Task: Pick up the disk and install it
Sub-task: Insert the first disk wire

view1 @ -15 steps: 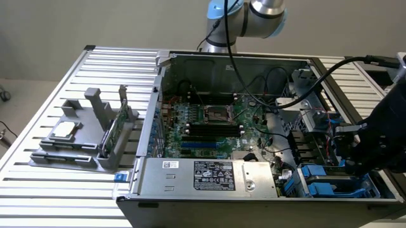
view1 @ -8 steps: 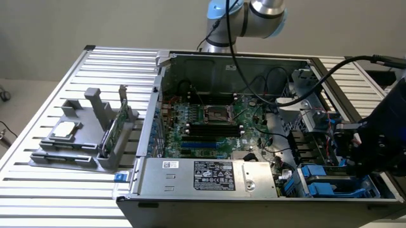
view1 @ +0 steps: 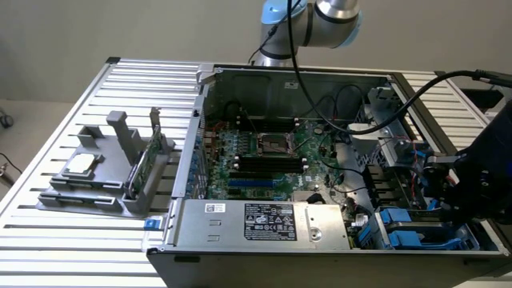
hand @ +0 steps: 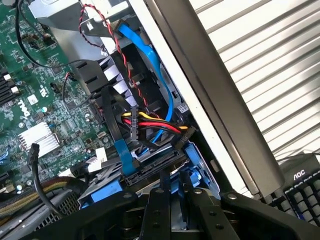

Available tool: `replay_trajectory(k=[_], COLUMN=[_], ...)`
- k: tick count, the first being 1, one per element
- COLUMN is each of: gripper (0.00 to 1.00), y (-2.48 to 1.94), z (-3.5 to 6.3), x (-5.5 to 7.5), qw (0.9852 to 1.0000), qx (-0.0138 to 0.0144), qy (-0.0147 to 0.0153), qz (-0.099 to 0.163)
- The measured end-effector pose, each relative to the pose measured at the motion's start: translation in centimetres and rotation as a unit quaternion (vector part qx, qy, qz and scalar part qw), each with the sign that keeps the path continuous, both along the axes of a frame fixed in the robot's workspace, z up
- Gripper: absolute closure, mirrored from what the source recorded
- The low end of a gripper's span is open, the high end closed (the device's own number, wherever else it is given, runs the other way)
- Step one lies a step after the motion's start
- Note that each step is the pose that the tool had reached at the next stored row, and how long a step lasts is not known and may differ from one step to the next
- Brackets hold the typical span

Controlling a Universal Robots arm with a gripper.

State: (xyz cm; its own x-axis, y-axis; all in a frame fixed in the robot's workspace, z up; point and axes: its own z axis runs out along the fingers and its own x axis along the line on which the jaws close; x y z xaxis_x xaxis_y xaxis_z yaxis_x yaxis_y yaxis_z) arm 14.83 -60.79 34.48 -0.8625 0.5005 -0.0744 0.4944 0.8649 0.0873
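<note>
While a black keyboard nearby reads "AOC", the end effector clamps the disk.

Your exterior view looks down from high on the open computer case; your wrist view sits close above its drive bay, which both share

Arm reaching down at exterior view's right; claw low, fingers nearly together, clamped on disk edge.
</note>
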Motion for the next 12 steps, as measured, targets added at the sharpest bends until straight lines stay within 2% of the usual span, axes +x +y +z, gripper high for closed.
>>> replay_trajectory(k=[3, 5, 6, 9, 10, 12], gripper=[0.79, 0.79, 0.79, 0.79, 0.79, 0.79], y=[0.00, -0.02, -0.02, -0.02, -0.02, -0.02], z=[0.00, -0.01, 0.00, -0.01, 0.00, 0.00], x=[0.00, 0.00, 0.01, 0.01, 0.00, -0.01], qw=[1.0000, 1.0000, 1.0000, 0.9999, 0.9998, 0.9997], qx=[0.0001, 0.0022, 0.0028, 0.0057, 0.0069, 0.0085], qy=[0.0001, 0.0001, 0.0018, 0.0143, 0.0163, 0.0184], qz=[0.000, -0.001, -0.003, -0.007, -0.010, -0.017])
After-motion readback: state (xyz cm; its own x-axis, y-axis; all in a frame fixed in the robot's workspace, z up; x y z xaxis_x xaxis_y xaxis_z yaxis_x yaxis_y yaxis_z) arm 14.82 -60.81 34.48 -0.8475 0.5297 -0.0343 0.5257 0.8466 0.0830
